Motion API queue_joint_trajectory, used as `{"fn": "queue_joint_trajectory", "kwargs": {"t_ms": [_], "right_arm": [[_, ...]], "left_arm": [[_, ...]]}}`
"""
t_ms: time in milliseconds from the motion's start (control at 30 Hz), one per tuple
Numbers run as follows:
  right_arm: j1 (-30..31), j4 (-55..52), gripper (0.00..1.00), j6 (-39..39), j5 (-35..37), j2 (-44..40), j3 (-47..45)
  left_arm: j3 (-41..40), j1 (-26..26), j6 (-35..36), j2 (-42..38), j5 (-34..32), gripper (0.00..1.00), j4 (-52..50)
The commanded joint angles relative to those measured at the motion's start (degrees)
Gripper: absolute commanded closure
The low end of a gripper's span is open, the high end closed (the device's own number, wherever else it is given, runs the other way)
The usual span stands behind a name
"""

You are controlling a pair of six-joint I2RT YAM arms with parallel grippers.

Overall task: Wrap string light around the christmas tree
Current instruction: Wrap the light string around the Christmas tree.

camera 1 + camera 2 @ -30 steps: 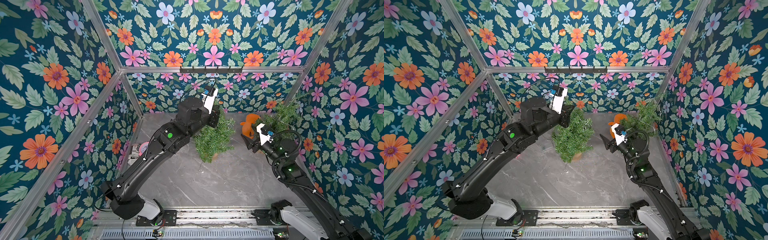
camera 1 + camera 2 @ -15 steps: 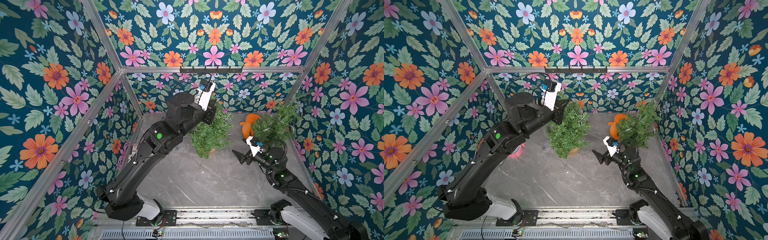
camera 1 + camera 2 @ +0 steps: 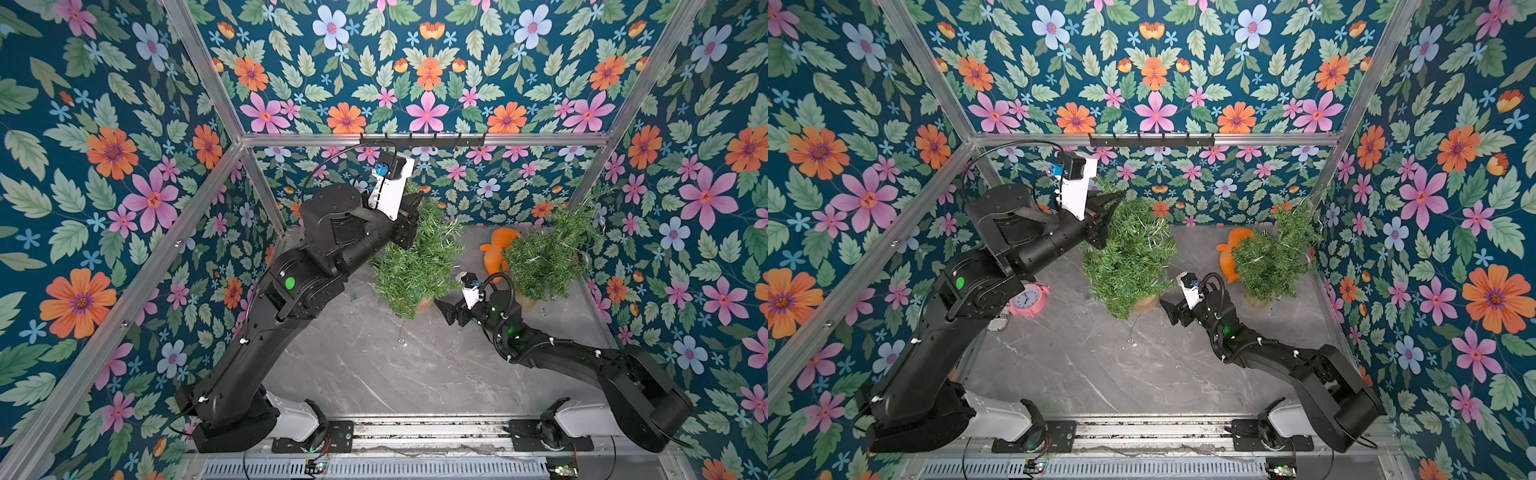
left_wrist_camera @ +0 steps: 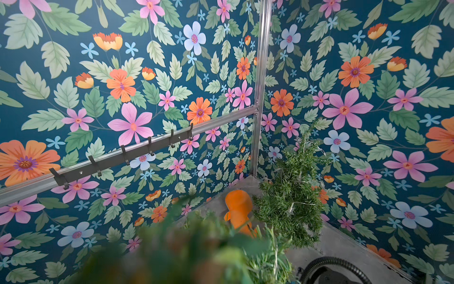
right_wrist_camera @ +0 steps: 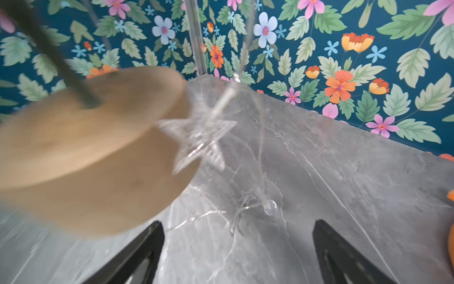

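- Grey marbled tabletop (image 3: 365, 374) sits inside floral-papered walls. The christmas tree (image 3: 415, 266) is mid-table and tilted, and the right wrist view shows its wooden base (image 5: 93, 152) tipped up off the marble.
- Nearest, just right of the tree's base, the right gripper (image 3: 448, 312) has its jaws spread wide with nothing between them.
- Beside that base the string light (image 5: 199, 142), clear stars on thin wire, dangles from the tree's lower branches. Its small ball (image 5: 270, 207) is down at the marble in front of the tree.
- Left of the tree, near the left arm, a pink alarm clock (image 3: 1027, 299) shows in a top view.
- At the tree's top the left gripper (image 3: 1106, 216) is closed tight in the uppermost branches, gripping the tree.
- Beyond the tree to the right lie an orange toy (image 3: 494, 253) and a second green tree (image 3: 548, 257).
- Behind the tree, a hook rail (image 3: 419, 139) crosses the back wall.
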Motion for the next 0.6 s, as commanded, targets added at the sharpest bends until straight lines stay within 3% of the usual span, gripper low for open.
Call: {"fn": "queue_joint_trajectory", "kwargs": {"t_ms": [0, 167, 400, 500, 567], "right_arm": [[0.6, 10.1, 0.05, 1.4, 5.0, 4.1, 1.3], [0.6, 17.3, 0.05, 3.3, 11.7, 9.8, 2.2], [0.7, 18.2, 0.09, 5.9, 12.0, 17.4, 6.0], [0.7, 18.5, 0.2, 6.4, 8.9, 20.0, 7.3], [0.7, 20.9, 0.38, 6.8, 8.6, 21.0, 6.8]], "left_arm": [[0.7, 0.1, 0.8, -0.7, 0.2, 1.0, 5.7], [1.8, 0.0, 0.6, -0.8, -0.2, 1.0, 4.9], [2.5, 0.1, 0.5, -0.8, -0.6, 1.0, 4.5], [3.0, 0.1, 0.4, -0.6, -0.4, 1.0, 4.2], [3.0, 0.1, 0.2, -0.5, -0.6, 1.0, 4.3]]}}
